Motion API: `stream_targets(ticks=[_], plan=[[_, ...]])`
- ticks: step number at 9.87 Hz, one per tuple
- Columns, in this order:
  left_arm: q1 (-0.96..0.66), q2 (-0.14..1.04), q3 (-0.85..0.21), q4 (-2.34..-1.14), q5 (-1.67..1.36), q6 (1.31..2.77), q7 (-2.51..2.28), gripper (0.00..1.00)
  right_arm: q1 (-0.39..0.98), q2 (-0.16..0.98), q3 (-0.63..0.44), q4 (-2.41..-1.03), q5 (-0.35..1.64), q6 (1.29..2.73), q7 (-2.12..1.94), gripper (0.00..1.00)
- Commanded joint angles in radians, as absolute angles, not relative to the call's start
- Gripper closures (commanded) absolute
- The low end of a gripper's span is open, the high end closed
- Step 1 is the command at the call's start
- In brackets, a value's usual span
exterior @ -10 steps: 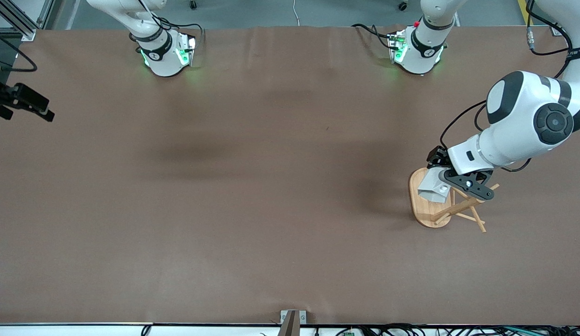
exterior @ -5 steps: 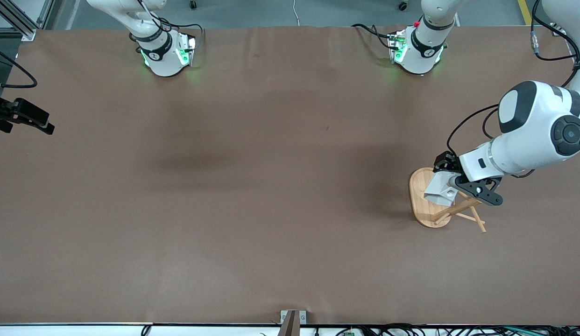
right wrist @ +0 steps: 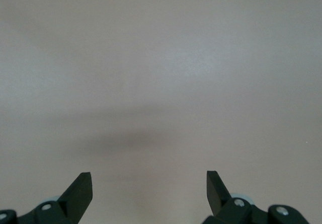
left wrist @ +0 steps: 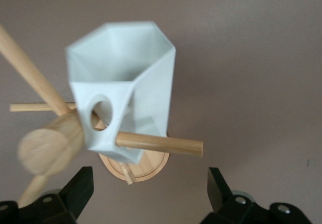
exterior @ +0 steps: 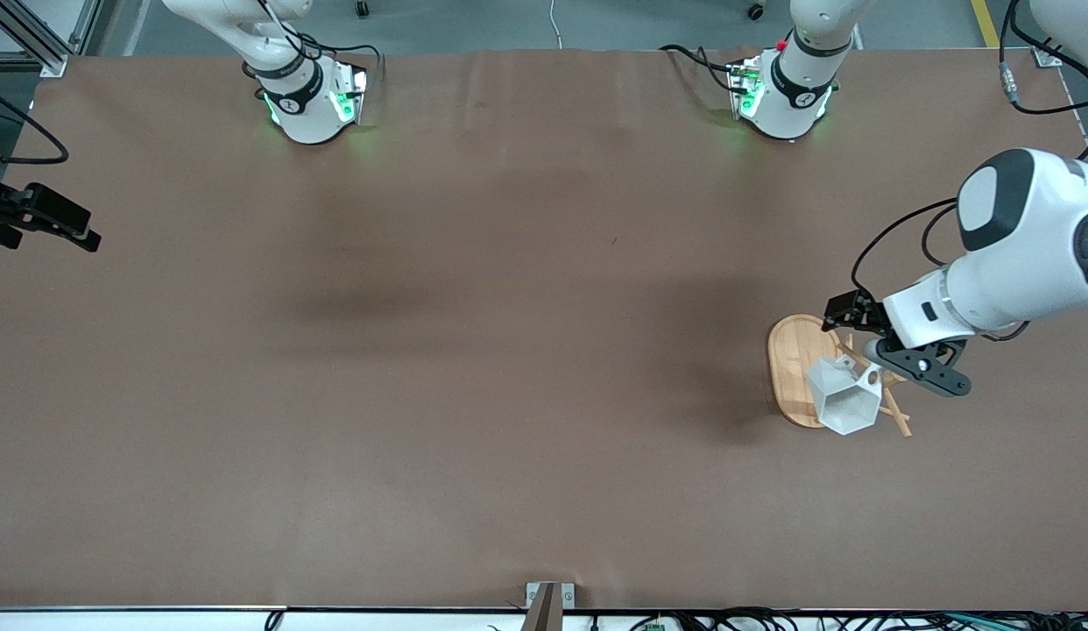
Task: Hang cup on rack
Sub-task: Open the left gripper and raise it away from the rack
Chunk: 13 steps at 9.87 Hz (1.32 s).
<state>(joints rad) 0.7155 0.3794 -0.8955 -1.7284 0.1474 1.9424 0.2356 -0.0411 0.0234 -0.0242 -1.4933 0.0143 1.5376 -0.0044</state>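
Note:
The white faceted cup hangs by its handle hole on a peg of the bamboo rack, its hexagonal rim turned up toward the front camera. In the left wrist view the cup sits on a peg beside the rack's post, over the oval base. My left gripper is open and empty, just clear of the cup toward the left arm's end; its fingers touch nothing. My right gripper is open and empty over bare table at the right arm's end.
Brown table cover all round the rack. The arm bases stand along the table's edge farthest from the front camera. A small metal bracket sits at the nearest edge.
My left gripper let go of the cup and drew back toward the left arm's end. The cup swung down on its peg, rim now up. The right gripper barely moved.

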Motion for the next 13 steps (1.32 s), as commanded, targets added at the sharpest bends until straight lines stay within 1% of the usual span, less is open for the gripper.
stream_targets(ticks=[1,5,7,9,10,11,13], plan=[[0.718,0.364,-0.899,-1.671,0.176,1.86,0.207,0.0,-0.067,0.02,-0.015,-1.486,0.006,1.539,-0.04,0.0],[0.716,0.26,-0.902,-1.591,0.173,1.747,0.063,0.0,-0.068,0.023,-0.015,-1.491,0.011,1.555,-0.037,0.0],[0.716,0.226,-0.907,-1.548,0.166,1.712,0.0,0.0,-0.063,0.025,-0.014,-1.491,0.011,1.552,-0.034,0.0],[0.71,0.219,-0.91,-1.49,0.166,1.689,0.023,0.0,-0.06,0.023,-0.009,-1.491,0.011,1.546,-0.029,0.0],[0.677,0.189,-0.894,-1.477,0.172,1.69,0.026,0.0,-0.06,0.021,-0.009,-1.491,0.011,1.545,-0.028,0.0],[0.585,0.161,-0.793,-1.477,0.169,1.689,0.028,0.0,-0.058,0.021,-0.008,-1.491,0.012,1.545,-0.026,0.0],[0.352,0.086,-0.555,-1.48,0.155,1.669,0.029,0.0,-0.052,0.02,-0.006,-1.49,0.012,1.545,-0.026,0.0]])
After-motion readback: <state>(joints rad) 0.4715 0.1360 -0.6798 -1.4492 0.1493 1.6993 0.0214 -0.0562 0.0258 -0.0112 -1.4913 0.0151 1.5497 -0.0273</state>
